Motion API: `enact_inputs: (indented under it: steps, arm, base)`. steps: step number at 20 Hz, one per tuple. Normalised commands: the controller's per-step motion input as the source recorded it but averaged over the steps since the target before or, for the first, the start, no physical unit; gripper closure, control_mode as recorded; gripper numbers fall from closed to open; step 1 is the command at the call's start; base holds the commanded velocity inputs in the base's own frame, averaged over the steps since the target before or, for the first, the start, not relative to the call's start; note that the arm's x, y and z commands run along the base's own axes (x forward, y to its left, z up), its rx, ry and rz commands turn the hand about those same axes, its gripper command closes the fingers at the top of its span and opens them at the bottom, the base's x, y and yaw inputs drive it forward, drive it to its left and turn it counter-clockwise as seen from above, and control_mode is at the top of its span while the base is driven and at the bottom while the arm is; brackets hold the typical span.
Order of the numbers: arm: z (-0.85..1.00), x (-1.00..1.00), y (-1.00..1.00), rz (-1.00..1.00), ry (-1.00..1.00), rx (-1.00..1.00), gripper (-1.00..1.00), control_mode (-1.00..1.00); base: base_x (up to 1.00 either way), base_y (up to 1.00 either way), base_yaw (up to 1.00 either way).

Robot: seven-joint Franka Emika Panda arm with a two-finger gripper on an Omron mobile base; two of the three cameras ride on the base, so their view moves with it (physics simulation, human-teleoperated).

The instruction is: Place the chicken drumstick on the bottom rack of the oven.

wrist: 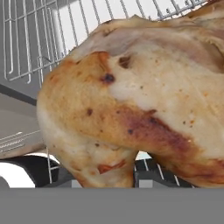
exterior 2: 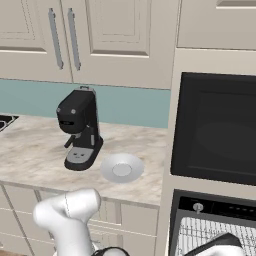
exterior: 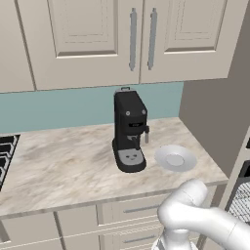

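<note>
Marble-patterned counter runs beneath cream cabinets and a teal backsplash. On it, a black coffee machine stands just beside an empty white plate. To the right, set in a taupe panel, the oven shows a grey wire rack. In the hand view the drumstick looms close over rack wires. Whether the gripper is closed on it cannot be told.

Hidden and cut off

The chicken drumstick runs past the hand view's edge — its narrow end between the fingers; the oven is cropped.
</note>
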Motion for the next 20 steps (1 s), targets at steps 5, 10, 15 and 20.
enact_inputs:
  steps: [5, 10, 15, 20]
  arm:
    - [-0.57, 0.24, -0.29, 0.00, -0.04, 0.00, 1.00, -1.00]
    - [-0.51, 0.25, -0.21, 0.00, 0.03, 0.00, 1.00, -1.00]
    - [-0.49, 0.15, -0.26, 0.00, 0.03, 0.00, 1.00, -1.00]
    - [-0.40, 0.26, -0.11, 0.00, 0.04, 0.00, 1.00, -1.00]
  base:
    - [0.00, 0.00, 0.00]
    - [0.00, 0.00, 0.00]
    - [0.00, 0.00, 0.00]
    - [0.00, 0.00, 0.00]
